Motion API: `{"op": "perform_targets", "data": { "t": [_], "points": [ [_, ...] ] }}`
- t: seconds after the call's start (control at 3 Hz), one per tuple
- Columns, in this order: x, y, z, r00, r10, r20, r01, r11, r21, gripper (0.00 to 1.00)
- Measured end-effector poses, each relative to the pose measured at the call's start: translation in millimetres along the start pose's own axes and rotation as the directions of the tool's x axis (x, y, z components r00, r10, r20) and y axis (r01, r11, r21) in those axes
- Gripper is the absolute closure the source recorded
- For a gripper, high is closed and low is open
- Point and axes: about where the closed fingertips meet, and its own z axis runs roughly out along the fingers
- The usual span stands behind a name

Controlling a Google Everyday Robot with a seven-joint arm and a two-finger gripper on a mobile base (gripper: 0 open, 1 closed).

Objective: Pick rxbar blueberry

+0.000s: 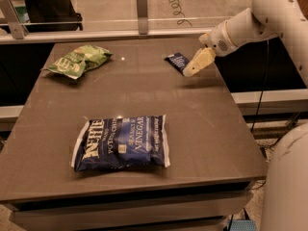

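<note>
The rxbar blueberry (176,60) is a small flat dark navy wrapper lying at the far right of the grey table (144,95). My gripper (189,71), cream-coloured on a white arm that reaches in from the upper right, hangs just to the right of the bar and low over the table. Its tip covers the bar's near right end. I cannot tell whether it touches the bar.
A large blue-and-white Kettle chip bag (121,142) lies at the front middle of the table. A green chip bag (76,61) lies at the far left. A glass rail with metal posts (141,4) runs behind the table. The table's right edge is near the gripper.
</note>
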Motion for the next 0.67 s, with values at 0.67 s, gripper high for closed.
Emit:
{"op": "perform_targets", "data": {
  "t": [0.67],
  "points": [
    [6.4, 14.7, 32.1, 1.000, 0.019, 0.002, -0.019, 0.9984, -0.053, 0.00]
  ]
}}
